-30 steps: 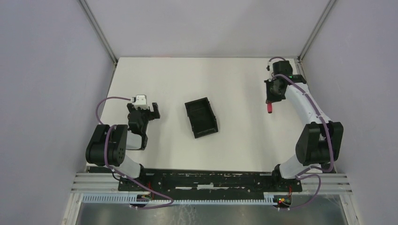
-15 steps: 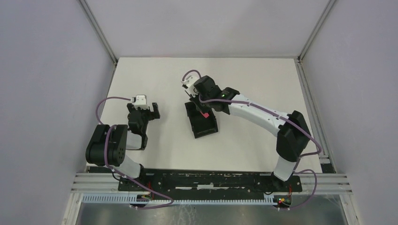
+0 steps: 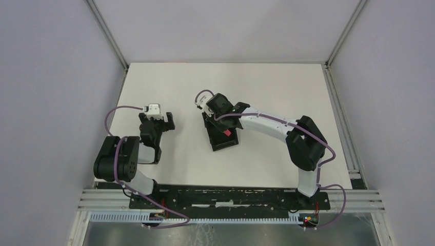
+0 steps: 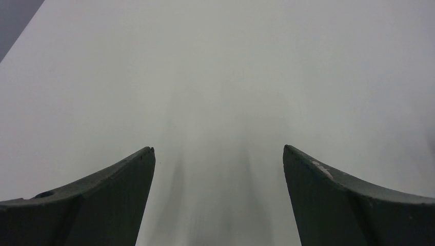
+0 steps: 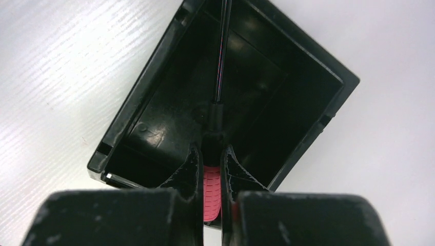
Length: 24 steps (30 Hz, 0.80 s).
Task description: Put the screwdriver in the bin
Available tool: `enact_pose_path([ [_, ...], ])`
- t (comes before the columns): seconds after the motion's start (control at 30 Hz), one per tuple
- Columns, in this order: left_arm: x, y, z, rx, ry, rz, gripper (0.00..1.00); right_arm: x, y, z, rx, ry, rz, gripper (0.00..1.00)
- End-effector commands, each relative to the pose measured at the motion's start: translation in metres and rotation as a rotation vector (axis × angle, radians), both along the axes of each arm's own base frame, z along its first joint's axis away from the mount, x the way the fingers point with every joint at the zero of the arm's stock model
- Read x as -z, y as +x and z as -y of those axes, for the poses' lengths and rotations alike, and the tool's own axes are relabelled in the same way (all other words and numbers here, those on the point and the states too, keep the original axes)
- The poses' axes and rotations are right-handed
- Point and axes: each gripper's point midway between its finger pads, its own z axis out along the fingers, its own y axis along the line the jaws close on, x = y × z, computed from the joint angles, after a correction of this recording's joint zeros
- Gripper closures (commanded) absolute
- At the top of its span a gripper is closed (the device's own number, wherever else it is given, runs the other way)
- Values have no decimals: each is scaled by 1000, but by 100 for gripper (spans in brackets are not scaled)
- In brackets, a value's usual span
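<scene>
The white desk (image 3: 277, 92) fills the middle of the top view. 2 arms stand at its lower edge. The right arm (image 3: 279, 124) reaches from the lower right across to the centre of the frame, while the left arm (image 3: 123, 159) sits folded at the lower left.

The bin (image 5: 279, 107) lies on the desk at the centre, turned at an angle. The left gripper (image 4: 218, 147) hangs with its jaws spread wide, and only bare desk shows between them. The right gripper (image 5: 210, 151) is directly above the bin, its jaws narrow and clamped on the red handle of the screwdriver (image 5: 215, 118). The thin black shaft points into the bin's interior, toward the top of the wrist view.
</scene>
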Motion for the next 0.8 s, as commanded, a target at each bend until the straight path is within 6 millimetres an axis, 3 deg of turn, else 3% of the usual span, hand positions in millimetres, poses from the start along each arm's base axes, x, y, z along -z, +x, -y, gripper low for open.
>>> enact_pose_path([
  [0.0,-14,4,1,-1,-34,50,0,-4,0,1,13,17,27,100],
  [0.13,-14,4,1,-2,-34,50,0,-2,-1,-4,14,28,10,97],
  [0.3,-14,4,1,-2,-34,50,0,-15,3,-14,5,52,22,54],
  [0.4,-14,4,1,-2,-34,50,0,-38,13,-15,34,60,81,46],
  [0.57,-14,4,1,-1,-34,50,0,-99,26,-8,79,128,211,36],
  [0.63,-14,4,1,-2,-34,50,0,-122,28,0,97,164,254,24],
  [0.67,-14,4,1,-2,-34,50,0,-128,30,7,109,176,269,7],
  [0.7,-14,4,1,-2,-34,50,0,-136,31,15,122,190,288,2],
  [0.77,-14,4,1,-2,-34,50,0,-144,36,41,178,205,332,2],
])
